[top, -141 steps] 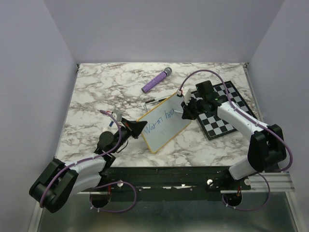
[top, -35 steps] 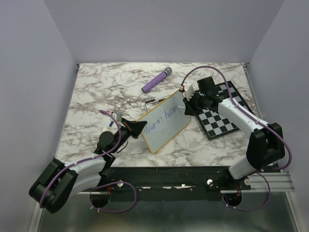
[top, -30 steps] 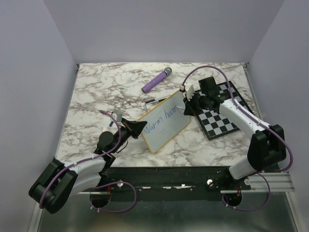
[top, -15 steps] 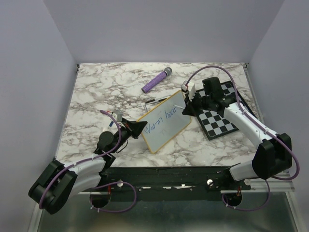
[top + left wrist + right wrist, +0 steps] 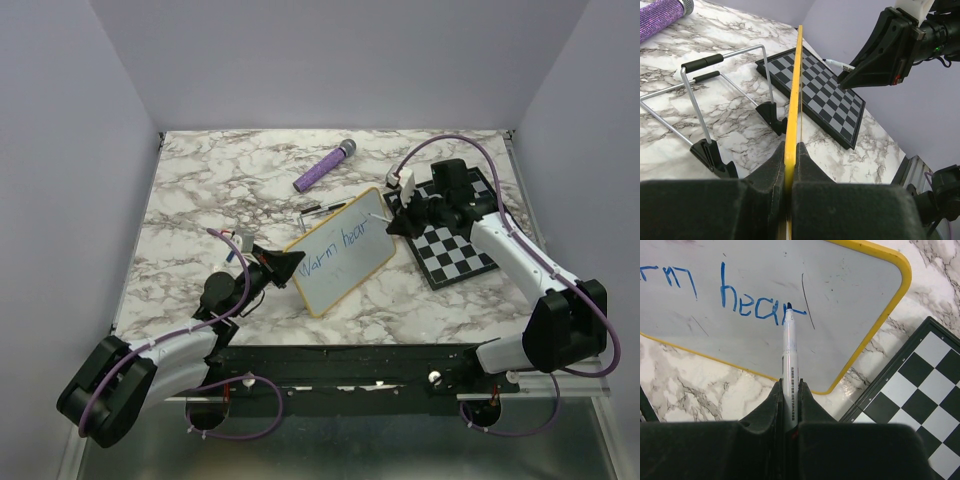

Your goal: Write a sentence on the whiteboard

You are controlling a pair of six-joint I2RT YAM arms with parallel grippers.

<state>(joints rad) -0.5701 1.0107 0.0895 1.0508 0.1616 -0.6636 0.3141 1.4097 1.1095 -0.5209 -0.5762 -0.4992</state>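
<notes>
The whiteboard [image 5: 345, 270], white with a yellow frame, stands tilted on the marble table. Blue writing on it [image 5: 333, 250] reads "Warm hear". My left gripper [image 5: 284, 264] is shut on the board's left edge; the left wrist view shows the yellow frame [image 5: 792, 107] edge-on between the fingers. My right gripper [image 5: 398, 226] is shut on a white marker [image 5: 789, 355]. Its blue tip is just off the board at the end of "hear" [image 5: 755, 304], by the board's upper right corner [image 5: 892, 267].
A black-and-white chessboard [image 5: 460, 238] lies right of the whiteboard, under my right arm; it also shows in the right wrist view [image 5: 920, 405]. A purple glitter microphone [image 5: 324, 167] lies behind the board. The board's wire stand with black feet [image 5: 707, 145] rests behind it.
The writing has grown from "Warm hea" to "Warm hear". My right gripper has shifted right along the board with the marker. The left gripper has kept its hold.
</notes>
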